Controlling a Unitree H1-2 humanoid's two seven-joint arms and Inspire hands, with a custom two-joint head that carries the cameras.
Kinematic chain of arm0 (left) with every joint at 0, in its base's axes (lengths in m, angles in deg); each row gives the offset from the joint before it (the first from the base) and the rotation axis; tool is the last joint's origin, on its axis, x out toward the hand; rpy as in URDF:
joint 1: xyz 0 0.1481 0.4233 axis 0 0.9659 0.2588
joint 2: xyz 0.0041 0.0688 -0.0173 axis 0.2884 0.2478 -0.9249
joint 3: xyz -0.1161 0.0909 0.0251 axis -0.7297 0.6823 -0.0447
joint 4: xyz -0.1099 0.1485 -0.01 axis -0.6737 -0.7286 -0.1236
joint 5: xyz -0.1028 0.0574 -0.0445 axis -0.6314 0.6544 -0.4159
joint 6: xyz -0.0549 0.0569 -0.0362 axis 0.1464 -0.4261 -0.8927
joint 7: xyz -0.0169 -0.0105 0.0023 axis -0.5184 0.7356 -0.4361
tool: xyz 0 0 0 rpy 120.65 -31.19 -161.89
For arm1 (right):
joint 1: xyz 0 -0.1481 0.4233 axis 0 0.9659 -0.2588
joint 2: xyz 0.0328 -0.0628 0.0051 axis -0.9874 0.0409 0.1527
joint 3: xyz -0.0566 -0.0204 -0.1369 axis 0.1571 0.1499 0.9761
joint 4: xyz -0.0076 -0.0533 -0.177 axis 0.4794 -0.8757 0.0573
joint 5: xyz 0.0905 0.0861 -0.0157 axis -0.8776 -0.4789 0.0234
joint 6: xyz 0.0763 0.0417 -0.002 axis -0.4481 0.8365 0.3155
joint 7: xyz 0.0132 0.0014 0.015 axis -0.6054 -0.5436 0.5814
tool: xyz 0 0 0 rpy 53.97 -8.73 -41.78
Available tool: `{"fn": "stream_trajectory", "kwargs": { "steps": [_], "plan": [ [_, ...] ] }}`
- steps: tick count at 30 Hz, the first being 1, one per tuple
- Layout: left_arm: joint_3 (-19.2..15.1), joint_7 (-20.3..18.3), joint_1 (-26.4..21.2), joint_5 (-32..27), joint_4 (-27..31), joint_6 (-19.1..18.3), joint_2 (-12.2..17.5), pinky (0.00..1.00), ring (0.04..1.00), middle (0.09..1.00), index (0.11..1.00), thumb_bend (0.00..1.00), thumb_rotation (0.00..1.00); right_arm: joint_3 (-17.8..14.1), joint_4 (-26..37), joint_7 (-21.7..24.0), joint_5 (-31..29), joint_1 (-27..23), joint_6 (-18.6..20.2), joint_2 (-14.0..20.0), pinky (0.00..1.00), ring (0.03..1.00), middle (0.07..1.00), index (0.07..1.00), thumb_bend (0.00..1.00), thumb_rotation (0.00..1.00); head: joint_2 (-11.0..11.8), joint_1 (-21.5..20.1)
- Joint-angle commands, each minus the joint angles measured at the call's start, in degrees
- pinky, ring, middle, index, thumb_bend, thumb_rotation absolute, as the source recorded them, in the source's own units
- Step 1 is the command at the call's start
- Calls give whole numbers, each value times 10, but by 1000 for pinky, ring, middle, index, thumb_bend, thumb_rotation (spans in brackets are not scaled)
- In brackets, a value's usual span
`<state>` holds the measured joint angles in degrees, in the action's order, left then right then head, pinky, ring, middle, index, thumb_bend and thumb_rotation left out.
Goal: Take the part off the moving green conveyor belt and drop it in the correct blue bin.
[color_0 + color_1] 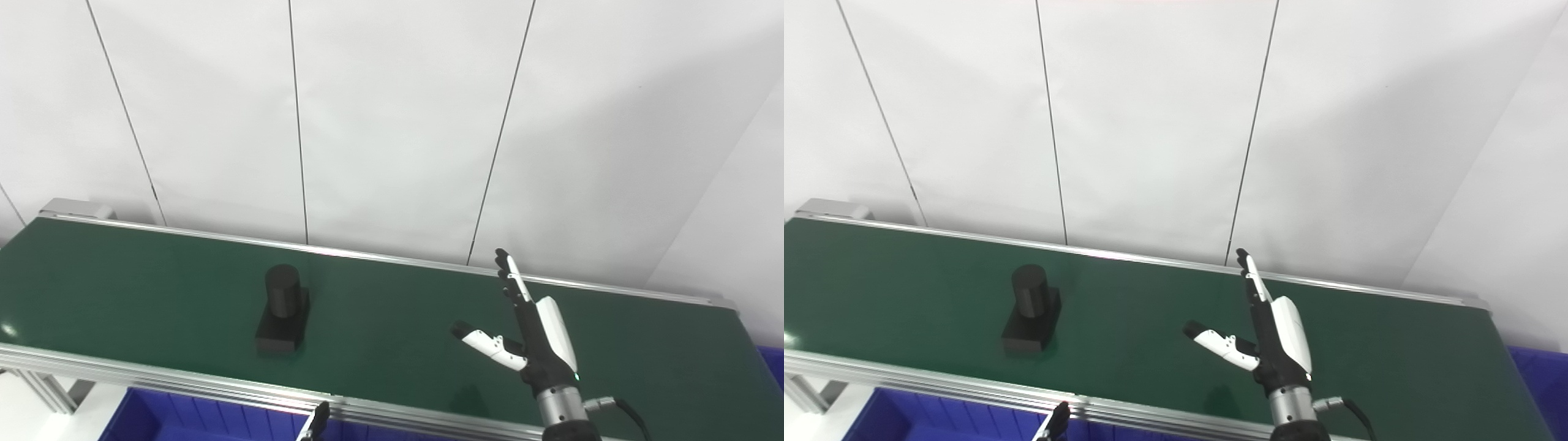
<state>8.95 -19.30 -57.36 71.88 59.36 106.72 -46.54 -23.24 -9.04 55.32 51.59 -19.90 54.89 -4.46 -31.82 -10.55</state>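
A black part [282, 309], an upright cylinder on a rectangular base, stands on the green conveyor belt [153, 288] left of centre. My right hand [530, 331] is held above the belt well to the right of the part, open, fingers stretched upward and thumb pointing left, holding nothing. Only a fingertip of my left hand [316, 422] shows at the bottom edge, below the belt's near rail; whether it is open or shut is hidden.
A blue bin [184, 419] lies below the belt's near aluminium rail [184, 380] at the bottom left. Another blue bin corner [773, 361] shows past the belt's right end. A white panelled wall rises behind the belt.
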Motion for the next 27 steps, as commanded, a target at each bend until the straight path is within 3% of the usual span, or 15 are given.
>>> {"fn": "stream_trajectory", "kwargs": {
  "steps": [1, 10, 27],
  "plan": [
    [-19, -31, 3, -13, 18, 21, -7, 1000, 1000, 1000, 1000, 827, 1000, 3, -4, -5, 2, -32, 9, 0, 865, 935, 966, 1000, 862, 733, 1, 3],
    [-71, -100, 11, -16, 9, 21, -33, 1000, 1000, 1000, 1000, 840, 1000, 29, -80, -9, 23, -94, 29, -3, 795, 892, 942, 994, 910, 734, 0, -11],
    [-106, -146, 10, -14, 5, 21, -56, 1000, 1000, 1000, 1000, 875, 1000, 77, -204, -12, 38, -193, 69, -20, 824, 913, 957, 993, 990, 696, -7, -40]
  ]
}}
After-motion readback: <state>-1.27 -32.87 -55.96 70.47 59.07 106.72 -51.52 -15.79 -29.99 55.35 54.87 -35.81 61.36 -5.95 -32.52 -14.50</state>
